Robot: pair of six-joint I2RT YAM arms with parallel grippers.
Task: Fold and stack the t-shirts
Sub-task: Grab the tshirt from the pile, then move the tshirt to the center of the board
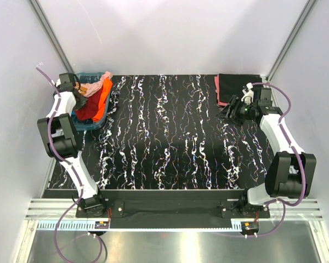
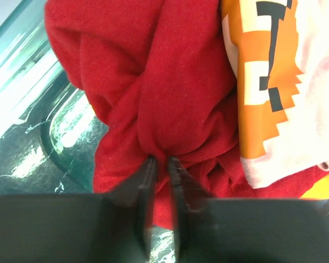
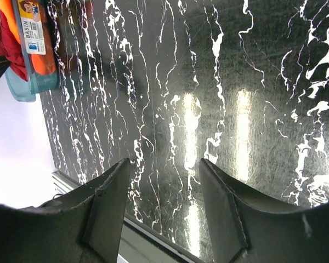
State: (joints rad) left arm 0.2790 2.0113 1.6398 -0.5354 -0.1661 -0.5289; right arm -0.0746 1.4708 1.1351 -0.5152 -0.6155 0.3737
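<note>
My left gripper (image 1: 81,102) is over the blue tub (image 1: 101,121) at the far left and is shut on a fold of the dark red t-shirt (image 2: 164,93), which bunches up between my fingers (image 2: 148,175). An orange t-shirt (image 1: 103,101) and a pale peach one (image 1: 94,87) lie in the tub beside it; the left wrist view shows an orange and white print (image 2: 274,109). My right gripper (image 1: 228,111) is open and empty, hovering beside a folded black t-shirt (image 1: 238,86) that lies on a salmon pink one (image 1: 217,90) at the far right.
The table (image 1: 170,142) is black with white marbling. White walls stand on both sides and behind. The tub (image 3: 35,82) shows at the upper left of the right wrist view, with a label on its rim.
</note>
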